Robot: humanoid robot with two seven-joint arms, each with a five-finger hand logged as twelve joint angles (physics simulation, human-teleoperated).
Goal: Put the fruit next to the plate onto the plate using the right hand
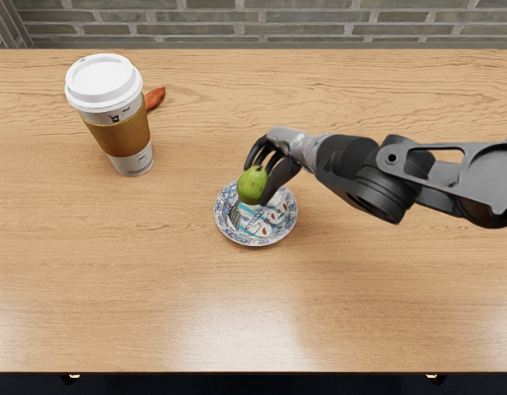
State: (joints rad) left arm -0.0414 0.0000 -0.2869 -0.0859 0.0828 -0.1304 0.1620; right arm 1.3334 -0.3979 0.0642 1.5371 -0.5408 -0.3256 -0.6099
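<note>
1. Table [385, 99]: pale wood with clear grain, smooth, with a soft sheen toward the lower frame.
2. Cup [122, 152], upper left: paper with a matt brown sleeve; the lid [103, 81] is smooth white plastic.
3. Plate [233, 232]: glossy glazed ceramic with a painted pattern.
4. Pear [253, 184]: smooth green skin.
5. Right hand [278, 156]: light grey, slightly shiny shell with black fingers.
6. Wall [237, 25], top edge: rough brick.
</note>
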